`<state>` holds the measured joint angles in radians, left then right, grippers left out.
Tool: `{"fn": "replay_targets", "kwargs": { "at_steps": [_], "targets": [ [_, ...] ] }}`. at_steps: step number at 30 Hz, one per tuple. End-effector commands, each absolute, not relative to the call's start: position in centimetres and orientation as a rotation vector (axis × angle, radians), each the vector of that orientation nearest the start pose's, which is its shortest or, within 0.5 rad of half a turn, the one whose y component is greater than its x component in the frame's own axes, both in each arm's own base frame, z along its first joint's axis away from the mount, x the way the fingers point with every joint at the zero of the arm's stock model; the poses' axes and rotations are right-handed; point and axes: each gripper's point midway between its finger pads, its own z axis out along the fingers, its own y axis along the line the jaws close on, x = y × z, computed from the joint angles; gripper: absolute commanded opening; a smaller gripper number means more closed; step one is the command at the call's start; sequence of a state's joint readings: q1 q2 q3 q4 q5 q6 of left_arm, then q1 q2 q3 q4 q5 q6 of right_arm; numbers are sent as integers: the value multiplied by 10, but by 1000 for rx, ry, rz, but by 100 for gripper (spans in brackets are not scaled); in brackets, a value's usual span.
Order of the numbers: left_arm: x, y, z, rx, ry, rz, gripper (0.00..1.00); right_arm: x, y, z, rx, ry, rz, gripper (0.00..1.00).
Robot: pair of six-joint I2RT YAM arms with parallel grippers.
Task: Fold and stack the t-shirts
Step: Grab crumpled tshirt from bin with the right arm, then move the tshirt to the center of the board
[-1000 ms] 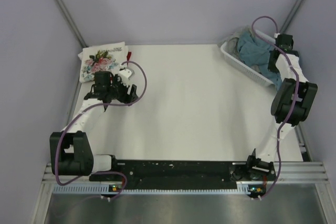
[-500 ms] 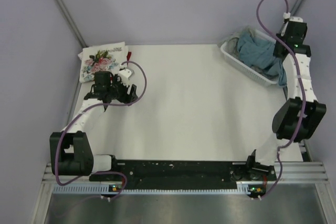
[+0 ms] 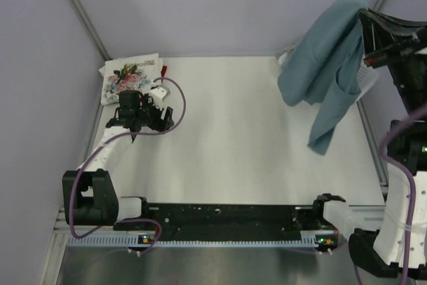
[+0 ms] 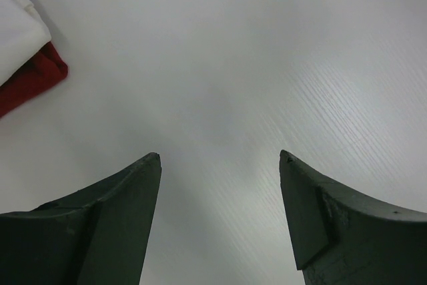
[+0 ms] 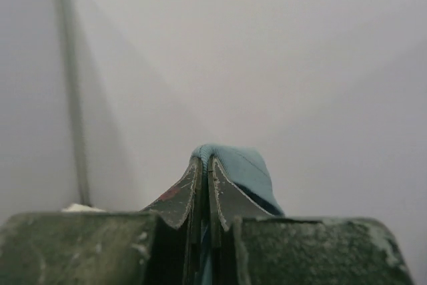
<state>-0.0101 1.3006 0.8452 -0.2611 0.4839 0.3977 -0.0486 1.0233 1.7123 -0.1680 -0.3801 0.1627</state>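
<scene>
My right gripper (image 3: 365, 18) is shut on the teal-blue t-shirt (image 3: 327, 65) and holds it high at the back right, so the cloth hangs down loosely over the table. In the right wrist view the fingers pinch a fold of the teal cloth (image 5: 243, 168) at my right gripper (image 5: 205, 161). The white floral t-shirt (image 3: 129, 77) lies folded at the back left corner with the dark red t-shirt (image 3: 164, 70) under it. Their corners show in the left wrist view, white (image 4: 17, 35) over red (image 4: 33, 79). My left gripper (image 3: 137, 121) is open and empty just in front of that stack (image 4: 220, 158). The grey shirt is mostly out of view, with a bit showing at the basket's back left edge.
The white basket (image 3: 365, 79) is mostly hidden behind the hanging shirt at the back right. Grey walls and slanted frame poles (image 3: 80, 11) close in the back and sides. The arm bases sit on a black rail (image 3: 227, 218) at the near edge.
My right arm has risen from the basket and lifted the teal shirt out, so it now hangs in the air. The left arm has not moved.
</scene>
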Motion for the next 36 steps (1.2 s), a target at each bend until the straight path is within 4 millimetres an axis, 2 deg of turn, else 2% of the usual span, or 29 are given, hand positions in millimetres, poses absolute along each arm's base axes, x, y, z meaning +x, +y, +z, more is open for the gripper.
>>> {"fn": "replay_targets", "kwargs": {
  "at_steps": [1, 2, 5, 8, 11, 15, 18, 19, 22, 24, 26, 29, 30, 32, 34, 36],
  "targets": [
    [353, -70, 145, 685, 2055, -322, 76, 136, 133, 685, -606, 718, 655, 0],
    [354, -70, 146, 687, 2051, -320, 75, 117, 138, 691, -640, 665, 681, 0],
    [355, -68, 148, 674, 2052, -301, 75, 93, 145, 695, -676, 609, 770, 0],
    [361, -60, 150, 640, 2060, -250, 76, 94, 148, 691, -677, 597, 866, 0],
    [365, -52, 149, 612, 2081, -205, 76, 112, 150, 686, -647, 622, 980, 0],
    [371, -44, 152, 575, 2100, -157, 75, 150, 168, 676, -647, 676, 1085, 0],
    [377, -41, 161, 566, 2085, -130, 75, 192, 200, 661, -660, 789, 1103, 0],
    [379, -30, 165, 538, 2084, -104, 75, 207, 210, 656, -673, 818, 1098, 0],
    [382, -33, 182, 558, 2050, -118, 75, 245, 232, 643, -689, 865, 1129, 0],
    [380, -41, 188, 589, 2031, -158, 70, 282, 238, 626, -661, 936, 1085, 0],
    [377, -53, 193, 639, 2002, -223, 66, 312, 241, 602, -645, 1021, 1021, 0],
    [370, -69, 193, 683, 1988, -309, 64, 352, 233, 547, -611, 1167, 943, 0],
    [366, -83, 189, 726, 1985, -332, 64, 366, 228, 525, -570, 1228, 938, 0],
    [360, -98, 181, 810, 1983, -320, 63, 395, 209, 478, -437, 1365, 927, 0],
    [352, -118, 170, 914, 1985, -302, 62, 427, 186, 422, -242, 1533, 910, 0],
    [337, -147, 160, 1052, 1966, -331, 61, 451, 163, 373, -70, 1682, 872, 0]
  ]
}}
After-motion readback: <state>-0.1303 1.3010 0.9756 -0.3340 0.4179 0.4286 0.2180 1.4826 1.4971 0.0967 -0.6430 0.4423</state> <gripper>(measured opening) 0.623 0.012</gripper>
